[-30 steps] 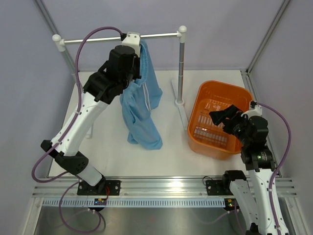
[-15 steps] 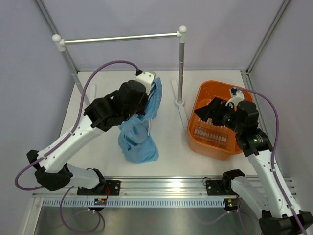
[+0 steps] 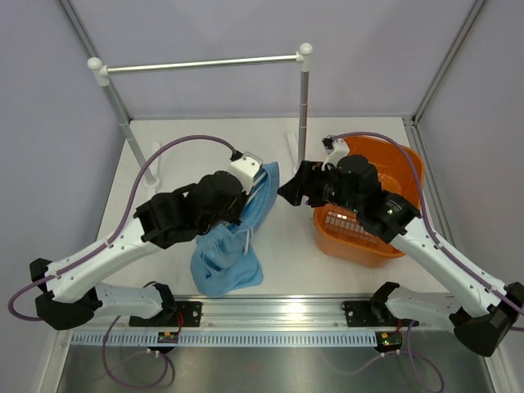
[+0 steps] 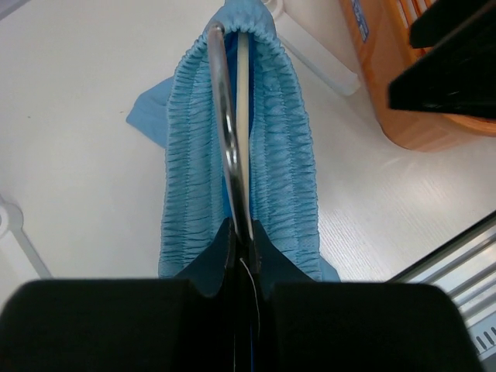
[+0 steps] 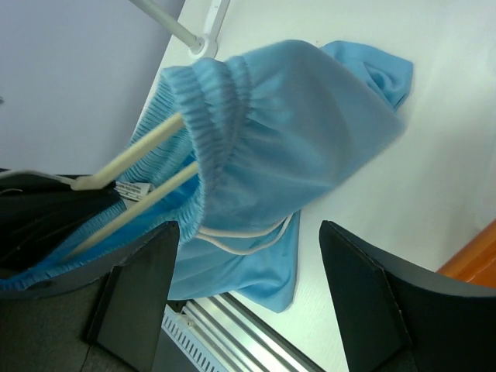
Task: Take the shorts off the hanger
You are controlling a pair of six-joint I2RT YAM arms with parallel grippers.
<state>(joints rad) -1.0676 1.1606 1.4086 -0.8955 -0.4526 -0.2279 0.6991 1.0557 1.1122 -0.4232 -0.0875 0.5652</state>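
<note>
The light-blue shorts [image 3: 228, 260] hang on the cream hanger and slump in a heap on the table in front of the left arm. My left gripper [image 3: 248, 187] is shut on the hanger [image 4: 243, 101] where its metal hook [image 4: 221, 116] meets the cream bar, with the elastic waistband [image 4: 291, 139] stretched round it. My right gripper [image 3: 291, 191] is open and empty, just right of the waistband, apart from it. In the right wrist view the shorts [image 5: 310, 139] with the white drawstring [image 5: 248, 246] and the hanger's bars [image 5: 139, 151] lie between and beyond my open gripper [image 5: 248, 232].
An orange basket [image 3: 360, 250] stands at the right, under the right arm. The silver rail [image 3: 205, 63] spans the back, bare, on a post [image 3: 303, 115] with a white foot [image 3: 296, 168] close to the right gripper. Walls enclose the table.
My left gripper has taken the hanger with the shorts off the rail and lowered it toward the table. My right arm has swung from the basket leftward to the shorts.
</note>
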